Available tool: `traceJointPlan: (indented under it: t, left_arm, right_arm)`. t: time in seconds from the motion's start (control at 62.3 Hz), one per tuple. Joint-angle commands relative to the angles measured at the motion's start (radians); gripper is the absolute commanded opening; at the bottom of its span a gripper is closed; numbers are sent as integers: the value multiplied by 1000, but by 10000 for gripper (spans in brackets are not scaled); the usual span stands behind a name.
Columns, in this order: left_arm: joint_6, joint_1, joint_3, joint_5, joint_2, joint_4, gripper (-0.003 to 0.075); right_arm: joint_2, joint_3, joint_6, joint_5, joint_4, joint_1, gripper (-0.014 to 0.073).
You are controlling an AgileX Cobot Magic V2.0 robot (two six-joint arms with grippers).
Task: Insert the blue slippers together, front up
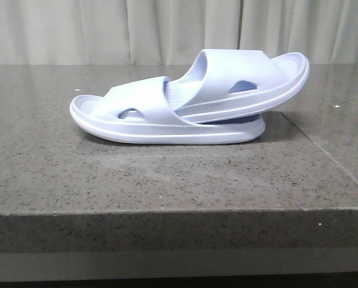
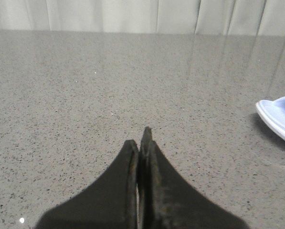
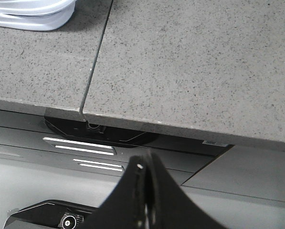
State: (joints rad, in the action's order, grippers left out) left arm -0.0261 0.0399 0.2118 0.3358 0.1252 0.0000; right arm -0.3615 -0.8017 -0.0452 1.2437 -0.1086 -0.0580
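Observation:
The two pale lavender-blue slippers lie nested on the grey stone table in the front view. The lower slipper [image 1: 125,114] lies flat. The upper slipper [image 1: 244,81] has its end pushed under the lower one's strap and tilts up to the right. No gripper shows in the front view. My left gripper [image 2: 141,138] is shut and empty over bare table, with a slipper's end [image 2: 281,115] far off at that view's edge. My right gripper [image 3: 146,160] is shut and empty off the table's front edge; a slipper's sole [image 3: 30,12] shows at that view's corner.
The grey speckled table [image 1: 167,180] has a seam [image 1: 328,156] running to the right of the slippers. Pale curtains [image 1: 107,30] hang behind. Below the table's front edge [image 3: 180,126] sit dark robot base parts [image 3: 99,136].

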Motion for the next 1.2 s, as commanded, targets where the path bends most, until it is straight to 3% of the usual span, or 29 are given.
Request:
traceJointPlan:
  t: [0.0, 0.176, 0.241, 1.187]
  left_arm:
    - [3, -2, -73, -208, -62, -19, -20]
    - [3, -4, -223, -359, -150, -69, -20]
    - [3, -4, -220, -318, -147, -79, -20]
    - [4, -4, -220, -415, -147, -63, -20]
  right_arm:
    - [-10, -19, -4, -53, 1, 2, -68]
    - [-10, -19, -4, -53, 1, 2, -68]
    - [-10, -19, -4, -50, 1, 2, -68]
    - [-10, -19, -4, -46, 1, 2, -68]
